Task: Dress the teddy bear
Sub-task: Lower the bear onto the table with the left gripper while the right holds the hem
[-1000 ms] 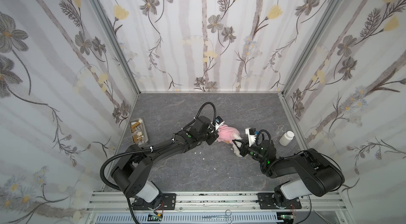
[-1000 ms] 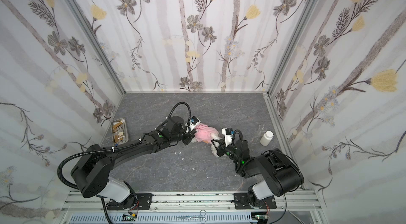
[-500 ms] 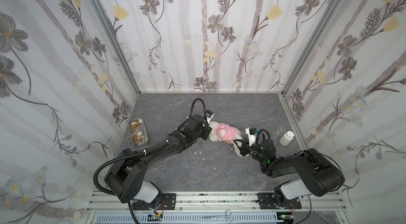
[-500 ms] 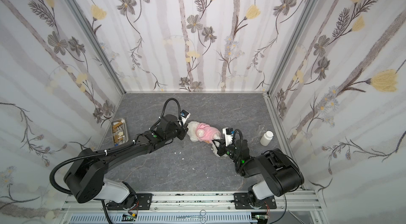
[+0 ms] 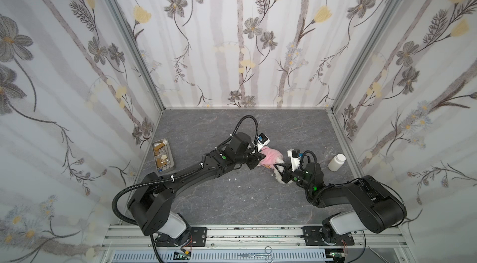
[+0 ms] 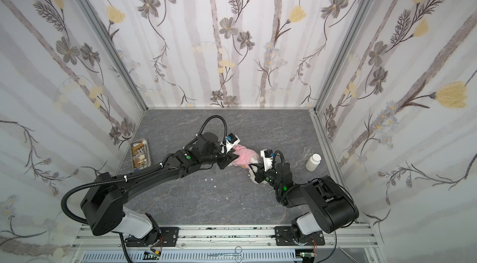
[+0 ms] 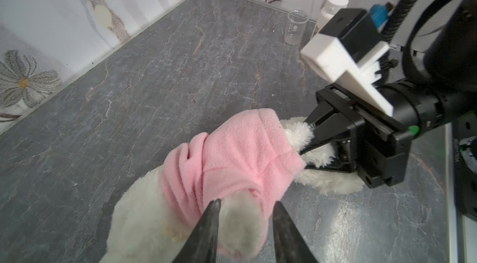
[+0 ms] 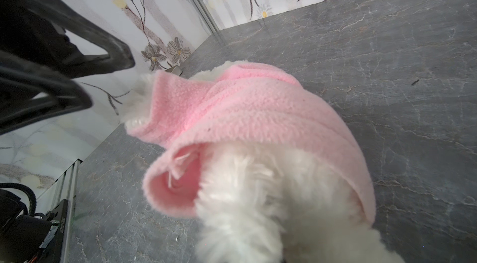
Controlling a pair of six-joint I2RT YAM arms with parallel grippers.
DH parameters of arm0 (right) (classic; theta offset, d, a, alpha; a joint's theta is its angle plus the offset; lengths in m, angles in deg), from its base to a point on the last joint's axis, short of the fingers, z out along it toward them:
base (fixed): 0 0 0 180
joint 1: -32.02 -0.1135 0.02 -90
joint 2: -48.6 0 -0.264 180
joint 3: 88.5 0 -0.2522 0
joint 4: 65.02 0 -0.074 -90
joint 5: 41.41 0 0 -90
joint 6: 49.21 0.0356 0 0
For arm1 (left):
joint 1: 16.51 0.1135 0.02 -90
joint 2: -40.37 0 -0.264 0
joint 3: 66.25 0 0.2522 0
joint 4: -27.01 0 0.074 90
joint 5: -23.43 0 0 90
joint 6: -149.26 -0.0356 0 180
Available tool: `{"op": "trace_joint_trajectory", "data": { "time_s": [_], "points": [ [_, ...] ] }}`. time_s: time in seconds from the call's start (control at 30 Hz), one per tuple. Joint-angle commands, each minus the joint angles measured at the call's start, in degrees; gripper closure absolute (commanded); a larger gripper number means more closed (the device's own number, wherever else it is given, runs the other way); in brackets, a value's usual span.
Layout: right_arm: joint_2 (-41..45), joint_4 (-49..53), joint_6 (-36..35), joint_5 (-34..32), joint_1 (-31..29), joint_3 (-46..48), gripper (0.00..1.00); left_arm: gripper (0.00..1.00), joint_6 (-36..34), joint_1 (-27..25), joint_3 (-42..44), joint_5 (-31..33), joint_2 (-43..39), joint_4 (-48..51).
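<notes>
Left gripper (image 7: 246, 202): partly open, just short of a paw of the teddy bear (image 7: 144, 210), seemingly not clamped.
Bear lying on the table (image 7: 180, 68) between both grippers, pink hoodie (image 7: 232, 150) over torso.
Right gripper (image 7: 308, 136): pinched shut on leg fur at the hem.
Risk: only a fur pinch, likely to slip under a pull. Could also drag the hoodie off, or bunch the sleeve over the loose paw.

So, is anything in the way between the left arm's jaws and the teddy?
Nothing visible. The left jaws stand open just short of a paw of the teddy bear, poking from the pink hoodie. The right jaws pinch its fur at the other end.
</notes>
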Motion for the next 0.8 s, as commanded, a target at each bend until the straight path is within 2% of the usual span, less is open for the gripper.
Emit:
{"op": "trace_joint_trajectory", "data": {
  "time_s": [0.0, 0.23, 0.47, 0.57, 0.77],
  "points": [
    [0.4, 0.1, -0.7, -0.1, -0.1, -0.4, 1.00, 0.67, -1.7, -0.2, -1.6, 2.7, 1.6, 2.9],
    [0.1, -0.1, -0.6, -0.4, -0.1, -0.1, 1.00, 0.64, -2.4, -0.4, -1.5, -2.2, 1.9, 4.2],
    [0.1, -0.2, -0.5, -0.1, -0.1, -0.4, 1.00, 0.69, -2.4, -0.6, -2.8, 2.9, 4.7, 5.1],
    [0.4, -0.1, -0.5, -0.1, -0.2, -0.3, 1.00, 0.73, -2.0, -0.7, -4.3, 2.6, 6.4, 5.4],
    [0.6, -0.4, -0.3, -0.3, -0.3, -0.2, 1.00, 0.69, -1.3, -0.7, -5.5, 2.3, 9.4, 5.6]
  ]
}}
